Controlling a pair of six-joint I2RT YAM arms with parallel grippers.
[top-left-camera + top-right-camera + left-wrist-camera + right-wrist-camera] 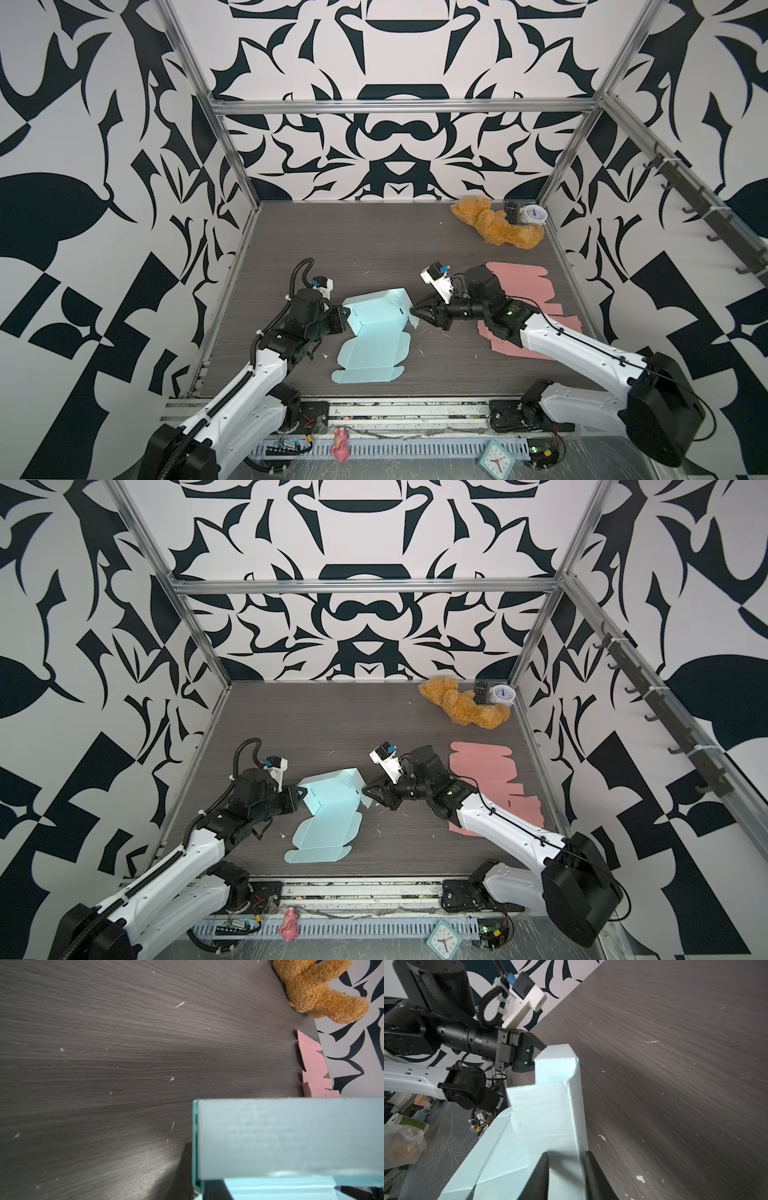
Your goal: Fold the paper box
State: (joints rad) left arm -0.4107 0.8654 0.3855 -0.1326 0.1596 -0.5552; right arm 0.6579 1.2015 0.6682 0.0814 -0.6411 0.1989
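On the left of the dark table [353, 245], the left gripper [344, 311] sits low and tilted about halfway down, its forearm stretched out from the front rail and its jaws pinched shut on the left end of the paper box's [374, 332] raised wall. That pale blue box lies mid-table, its far part folded up and its near part flat. It looks like thin, light card, stiff only along its creases and likely to buckle or slide if pushed on a bare panel, so I'd hold it by a wall edge close to a fold. At its right end the right gripper [413, 310] reaches in closer to level, wrist rolled, jaws narrowly parted astride the upright wall — not plainly squeezing it. Pink blanks [519, 278] lie flat behind that arm.
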